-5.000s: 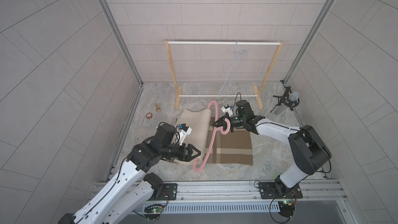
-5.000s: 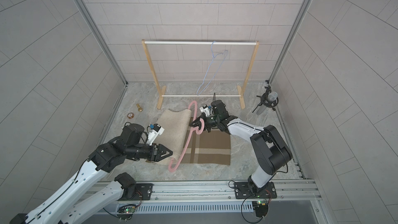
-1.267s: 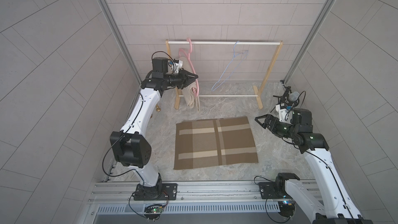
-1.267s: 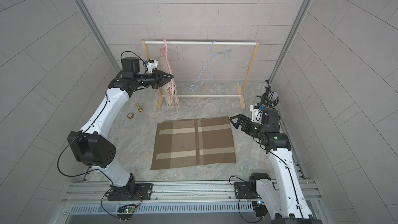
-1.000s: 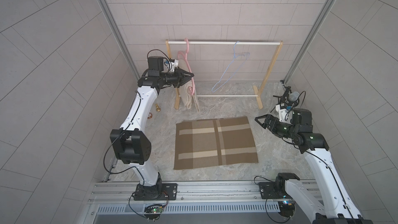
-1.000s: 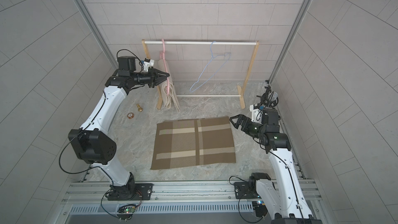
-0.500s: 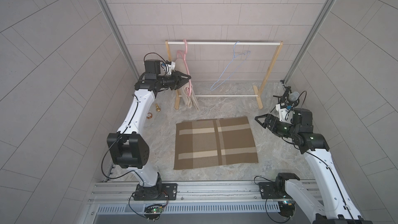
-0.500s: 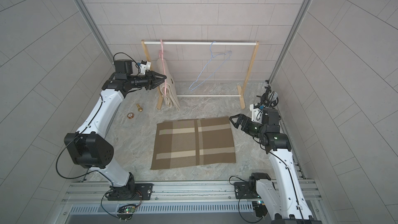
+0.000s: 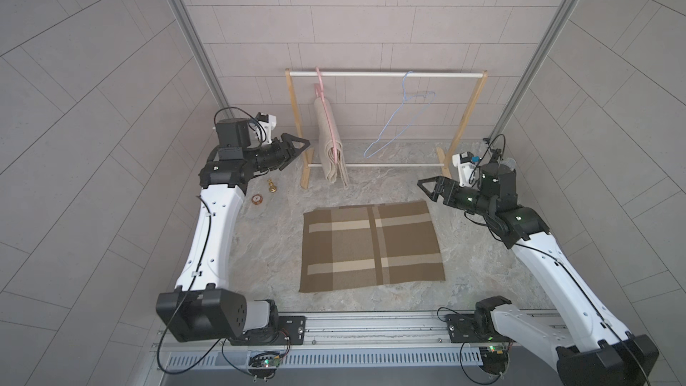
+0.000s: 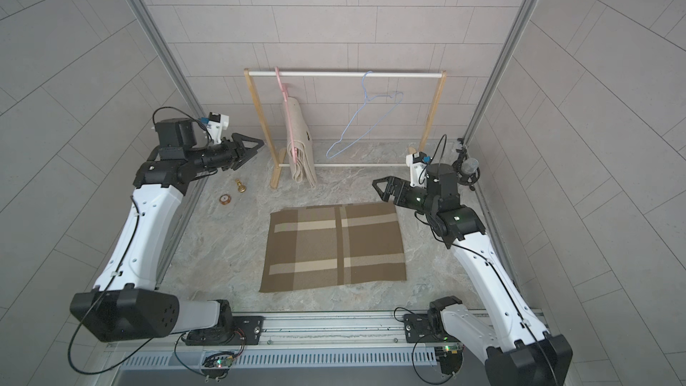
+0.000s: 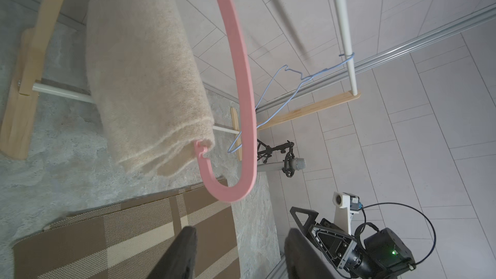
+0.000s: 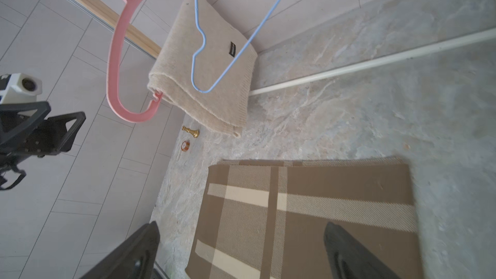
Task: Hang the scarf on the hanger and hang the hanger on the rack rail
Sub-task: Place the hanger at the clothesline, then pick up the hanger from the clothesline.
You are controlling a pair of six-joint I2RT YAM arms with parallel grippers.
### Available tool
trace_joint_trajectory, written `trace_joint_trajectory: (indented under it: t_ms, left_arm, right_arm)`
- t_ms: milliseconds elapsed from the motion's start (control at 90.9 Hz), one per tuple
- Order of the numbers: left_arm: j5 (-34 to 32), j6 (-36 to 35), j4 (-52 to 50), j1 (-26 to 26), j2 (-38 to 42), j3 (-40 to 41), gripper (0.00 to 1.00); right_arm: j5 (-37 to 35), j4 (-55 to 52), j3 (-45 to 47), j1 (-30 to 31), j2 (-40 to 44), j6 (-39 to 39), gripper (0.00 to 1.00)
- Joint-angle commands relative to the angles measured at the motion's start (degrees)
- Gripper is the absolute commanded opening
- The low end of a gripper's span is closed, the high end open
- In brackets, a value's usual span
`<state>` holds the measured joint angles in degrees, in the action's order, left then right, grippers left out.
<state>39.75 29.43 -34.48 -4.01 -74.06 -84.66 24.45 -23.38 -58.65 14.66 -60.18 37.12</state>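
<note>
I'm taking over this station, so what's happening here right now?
The beige scarf is draped over the pink hanger, which hangs on the rack's rail. The left hand sits open just beside it, gripping nothing. The right hand is open too, hovering near a corner of the plaid mat.

Grey tiled walls (image 9: 371, 31) are seen on three sides. A marbled stone floor (image 9: 260, 254) is evenly lit. A wooden rack (image 9: 371, 74) is set just beyond the left gripper (image 9: 302, 146).

Plaid mat (image 9: 371, 248), brass pawn (image 9: 272, 187), tape roll (image 9: 257, 199)
</note>
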Motion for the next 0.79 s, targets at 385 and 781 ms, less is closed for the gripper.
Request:
trace_joint_trajectory:
  t_ms: [385,781]
  left_arm:
    - [3.0,-4.1,-2.2,0.8,22.4,19.4,0.74]
    - [3.1,-4.3,-3.5,0.9,21.2,19.5,0.74]
  right_arm:
    - [-9.4,33.5,-19.0,6.0,-31.0,10.0,0.93]
    - [-4.8,36.1,-35.6,6.2,-49.6,13.8,0.58]
